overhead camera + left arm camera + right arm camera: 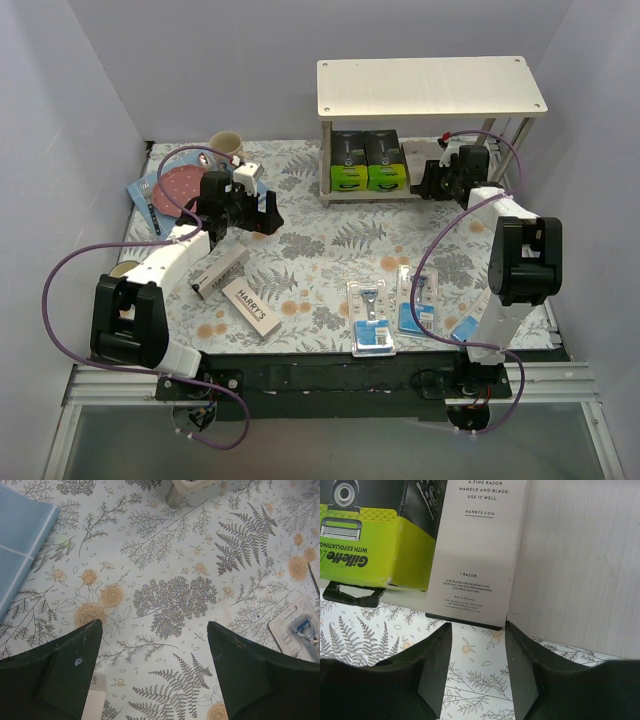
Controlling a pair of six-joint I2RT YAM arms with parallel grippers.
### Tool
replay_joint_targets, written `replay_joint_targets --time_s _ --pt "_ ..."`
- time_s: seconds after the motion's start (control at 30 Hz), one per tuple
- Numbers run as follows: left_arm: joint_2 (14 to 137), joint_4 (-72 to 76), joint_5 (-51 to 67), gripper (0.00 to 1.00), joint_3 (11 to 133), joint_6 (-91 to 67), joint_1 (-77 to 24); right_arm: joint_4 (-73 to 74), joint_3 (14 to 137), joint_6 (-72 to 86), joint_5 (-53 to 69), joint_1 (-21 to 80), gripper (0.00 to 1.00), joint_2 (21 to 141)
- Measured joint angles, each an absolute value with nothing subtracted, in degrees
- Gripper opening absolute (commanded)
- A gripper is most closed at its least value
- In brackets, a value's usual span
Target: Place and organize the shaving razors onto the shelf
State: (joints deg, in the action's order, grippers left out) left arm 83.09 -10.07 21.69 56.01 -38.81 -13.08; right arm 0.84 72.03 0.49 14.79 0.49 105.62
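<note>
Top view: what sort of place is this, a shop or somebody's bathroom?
Most likely a robot test booth, not a shop: plain white walls close it in, two robot arms are bolted to the table edge, and razor boxes sit on a small shelf.

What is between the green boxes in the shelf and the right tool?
A slim white Harry's box, right beside the green boxes and just ahead of the right tool. The right wrist view shows it clearly.

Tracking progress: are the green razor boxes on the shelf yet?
On: both green boxes sit side by side on the shelf, lower board.
</note>
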Motion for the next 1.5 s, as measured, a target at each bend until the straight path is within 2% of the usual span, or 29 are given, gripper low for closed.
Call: replay_joint_targets --time_s 0.07,0.17,0.3,0.5,0.63,0.77,0.9,1.07,1.2,1.23,1.37,1.5 --pt "83.1 -10.4 21.7 0.86 56.1 -38.8 -13.1 0.9 72.0 0.5 14.7 0.5 0.64 105.6" --pt "82.8 -12.5 21.4 0.86 56.7 -37.4 -13.1 2.1 70.9 0.1 13.9 0.5 0.71 104.1" --pt "79.7 -19.6 21.5 0.87 56.8 -31.2 -13.1 5.4 63.8 -1.8 14.7 0.5 0.76 96.2" --pt "71.5 -44.8 28.9 0.89 58.2 -1.3 -12.8 9.1 53.7 -3.9 18.5 0.5 0.82 85.6" --pt "71.7 -61.5 30.9 0.9 58.6 22.8 -12.9 10.7 51.5 -4.8 19.8 1.1 0.83 83.0" --pt "74.0 -69.0 29.6 0.9 57.2 39.9 -13.5 10.7 51.5 -5.7 20.3 1.5 0.84 81.8" --pt "76.0 -67.6 27.8 0.9 52.1 48.3 -15.2 10.7 51.5 -6.4 20.3 1.5 0.86 79.8" --pt "74.3 -57.6 27.7 0.89 43.5 52.4 -18.1 10.7 51.5 -6.9 20.3 1.5 0.86 76.6" --pt "73.5 -50.1 27.3 0.84 39.5 51.8 -22.1 10.6 50.7 -7.3 20.8 1.5 0.86 75.2" --pt "74.0 -48.9 27.2 0.79 39.0 51.3 -22.9 10.7 50.6 -7.3 20.9 1.5 0.85 75.3" --pt "76.8 -46.1 27.6 0.63 39.9 48.1 -24.6 10.7 50.0 -7.4 21.7 1.5 0.84 75.5" --pt "85.8 -47.0 29.3 0.67 48.7 42.5 -25.3 10.6 50.0 -7.4 22.7 1.5 0.84 76.6"
